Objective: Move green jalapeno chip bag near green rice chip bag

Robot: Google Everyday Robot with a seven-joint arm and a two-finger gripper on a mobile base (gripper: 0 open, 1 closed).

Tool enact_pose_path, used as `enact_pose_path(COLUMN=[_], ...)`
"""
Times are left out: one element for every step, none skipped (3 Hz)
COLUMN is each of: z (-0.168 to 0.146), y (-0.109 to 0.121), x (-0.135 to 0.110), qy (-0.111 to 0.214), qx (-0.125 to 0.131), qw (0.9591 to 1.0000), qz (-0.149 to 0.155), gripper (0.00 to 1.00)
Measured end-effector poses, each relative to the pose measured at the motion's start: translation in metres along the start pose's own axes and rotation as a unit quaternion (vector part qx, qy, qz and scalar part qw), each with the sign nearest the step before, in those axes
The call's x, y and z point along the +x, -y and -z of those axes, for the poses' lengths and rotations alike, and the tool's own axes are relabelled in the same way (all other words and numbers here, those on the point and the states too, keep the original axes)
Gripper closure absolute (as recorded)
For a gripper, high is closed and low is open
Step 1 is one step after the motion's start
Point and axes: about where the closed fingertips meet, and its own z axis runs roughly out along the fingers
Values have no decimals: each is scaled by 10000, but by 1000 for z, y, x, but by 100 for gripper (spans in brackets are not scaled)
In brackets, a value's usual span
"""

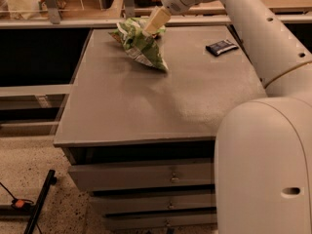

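The green jalapeno chip bag is mid-green with a white sealed edge. It slants from my gripper down to the table, its lower tip touching the top near the far middle. My gripper is at the bag's upper end, open, with one cream finger showing. The green rice chip bag is paler and lumpy. It lies right behind and to the left of the jalapeno bag, touching or nearly touching it and partly hidden by it.
A small dark blue packet lies at the far right of the table. My arm spans the right side and my white body fills the lower right. A shelf rail runs behind the table. Drawers sit below.
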Motion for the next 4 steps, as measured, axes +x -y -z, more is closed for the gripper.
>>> enact_pose_path(z=[0,5,27,27], y=[0,4,21,21], x=[0,-5,-4,-4], qy=[0,-78,-218,-218], qx=[-1,23,249,248], qw=[10000,9997,9985,9985], qz=[0,230,435,435], gripper=[0,0,0,0])
